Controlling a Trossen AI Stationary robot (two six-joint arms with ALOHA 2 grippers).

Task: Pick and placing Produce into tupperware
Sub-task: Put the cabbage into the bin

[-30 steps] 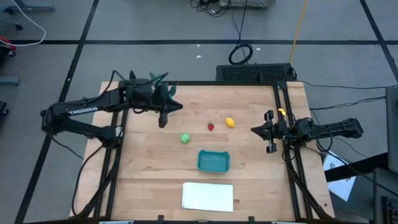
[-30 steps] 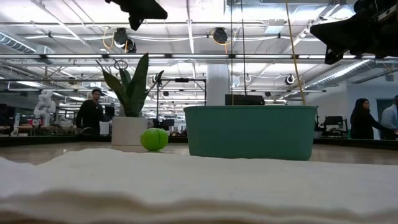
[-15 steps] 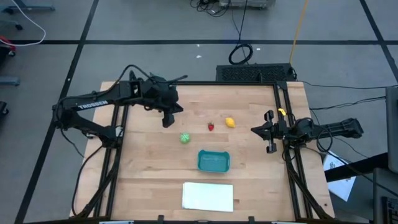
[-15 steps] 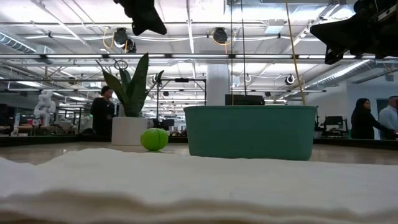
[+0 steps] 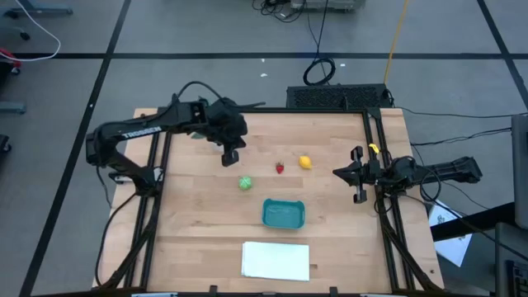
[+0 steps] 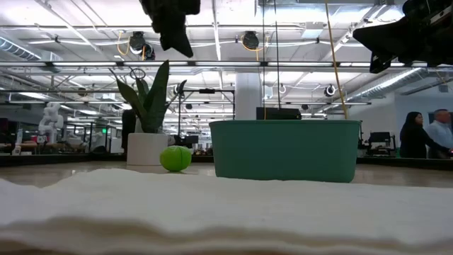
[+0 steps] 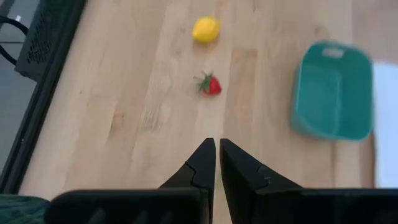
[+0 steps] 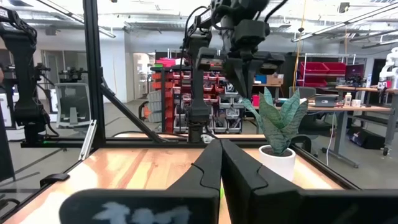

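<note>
- The wooden bench (image 5: 190,223) is pictured with all three produce pieces loose on it; none has been placed, and the round green piece (image 5: 246,183) could be rolled away by a glancing approach.
- The left gripper (image 5: 232,157) is held above the bench beyond the green piece, fingers nearly shut and empty; a descent without opening would likely knock rather than grasp.
- The right gripper (image 5: 358,176) is parked at the bench's right edge, closed on nothing.
- The teal tupperware (image 5: 283,214) is seen empty, near the green piece.
- The strawberry (image 5: 280,167) and lemon (image 5: 305,162) are shown just beside each other, beyond the tupperware.
</note>
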